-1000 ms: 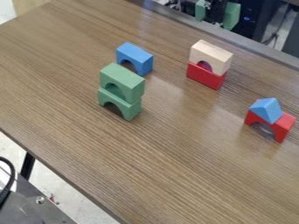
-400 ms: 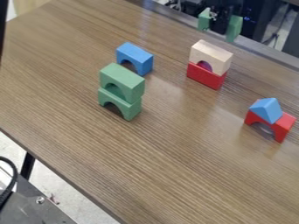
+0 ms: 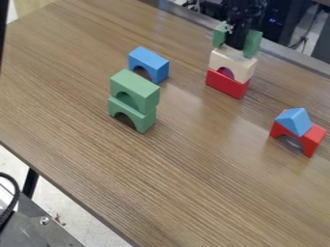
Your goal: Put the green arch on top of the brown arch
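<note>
table (image 3: pixel 161 178) first, the broad wooden ground for all of it. the arm (image 3: pixel 246 8) hangs in at the top edge, its gripper (image 3: pixel 237 41) low at the tan arch (image 3: pixel 232 63), which i take to be the brown one in the task. the two green pads (image 3: pixel 253 44) stand apart with nothing between them, so the jaws are released. being so near the tan arch may serve to line up over it, but the green arch has to be fetched first.

both green ones are stacked left of centre: the upper green arch (image 3: pixel 134 88) sits on the lower green arch (image 3: pixel 133 115), legs down, so its weight rests steadily. the upper is likely the one wanted, being free to lift without upsetting anything. the tan arch is raised on a red block (image 3: pixel 226 84), its top a flat seat for another piece, though a crooked drop could tip that stack.

the blue arch (image 3: pixel 149 64) stands alone behind the greens; on the right, the red arch (image 3: pixel 299 139) bears the smaller blue wedge (image 3: pixel 295 121).
</note>
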